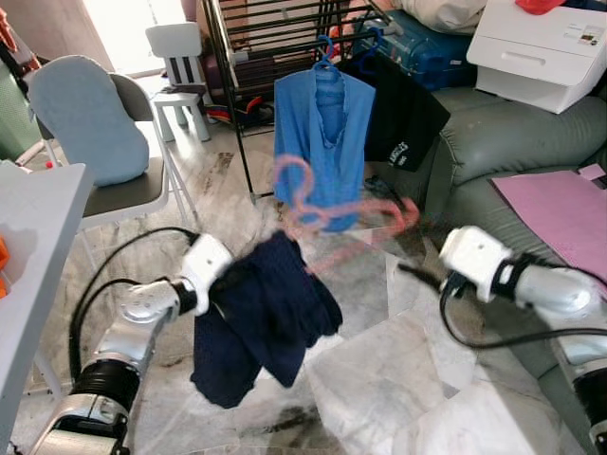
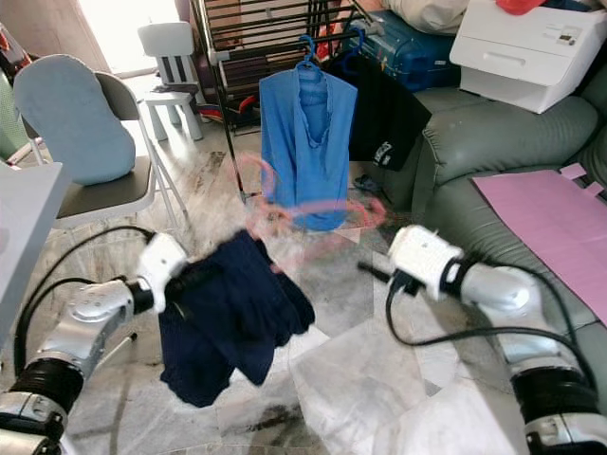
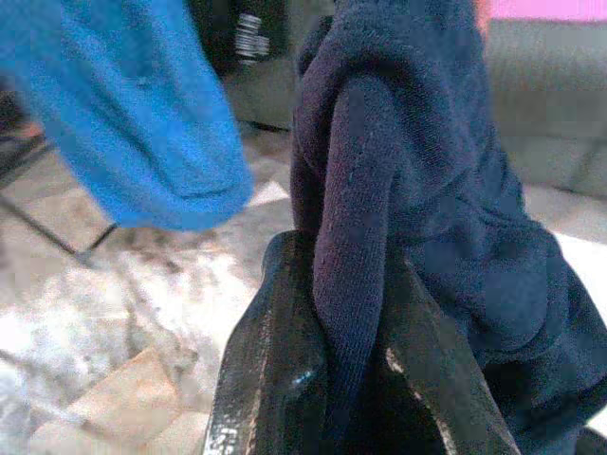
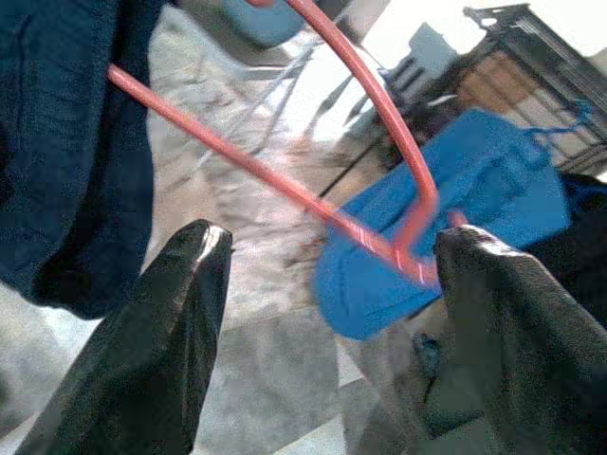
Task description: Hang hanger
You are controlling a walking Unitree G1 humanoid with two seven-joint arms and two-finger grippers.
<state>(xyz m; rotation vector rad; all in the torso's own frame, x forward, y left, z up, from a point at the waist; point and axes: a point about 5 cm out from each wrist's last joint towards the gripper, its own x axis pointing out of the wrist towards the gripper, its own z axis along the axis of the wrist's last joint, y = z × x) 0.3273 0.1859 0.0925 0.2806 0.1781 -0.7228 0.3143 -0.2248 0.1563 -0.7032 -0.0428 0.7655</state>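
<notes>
Marble floor [image 1: 379,379] here, with a black drying rack [image 1: 275,38] at the back that already has a blue shirt [image 1: 322,152] and a black garment [image 1: 403,118] hanging on it, and a grey sofa [image 1: 512,142] off to my right. My left tool [image 3: 346,313] is clenched on a fold of a dark navy garment [image 1: 266,322], which droops down in front of me. The pink hanger [image 1: 332,213] is blurred in midair between the navy garment and the blue shirt, just ahead of my right tool [image 4: 322,313]. That one's released, fingers [image 4: 152,351] spread wide, with the hanger's bar crossing between them but touching neither.
</notes>
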